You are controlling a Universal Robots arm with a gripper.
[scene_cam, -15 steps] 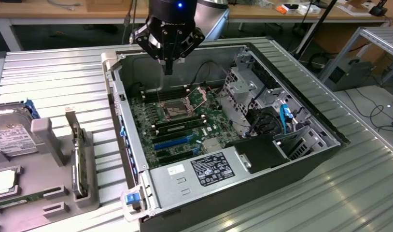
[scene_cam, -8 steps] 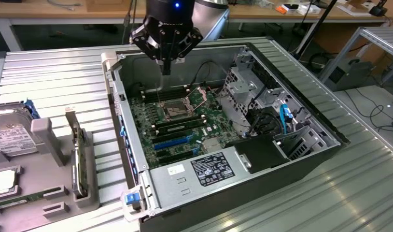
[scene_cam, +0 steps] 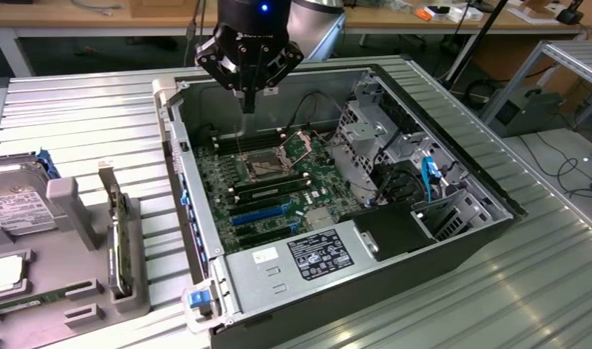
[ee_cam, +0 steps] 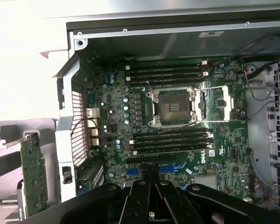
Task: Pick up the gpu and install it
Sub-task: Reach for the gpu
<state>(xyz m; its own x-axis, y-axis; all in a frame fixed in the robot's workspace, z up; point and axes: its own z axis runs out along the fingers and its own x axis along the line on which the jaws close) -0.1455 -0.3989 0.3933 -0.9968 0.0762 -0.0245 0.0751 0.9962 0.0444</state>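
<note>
Pincer [scene_cam: 247, 106] closed together, empty; hovering above the motherboard [scene_cam: 310, 193]; gpu [scene_cam: 121, 243] well apart.

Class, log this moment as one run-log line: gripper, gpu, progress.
gripper: shut, empty, above open computer case | gpu: upright in holder outside case, untouched | install: not done

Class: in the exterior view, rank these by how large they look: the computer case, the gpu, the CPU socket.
1. computer case
2. gpu, seen edge-on and nearer the camera
3. CPU socket; the last two are close, so that order is unsure
</note>
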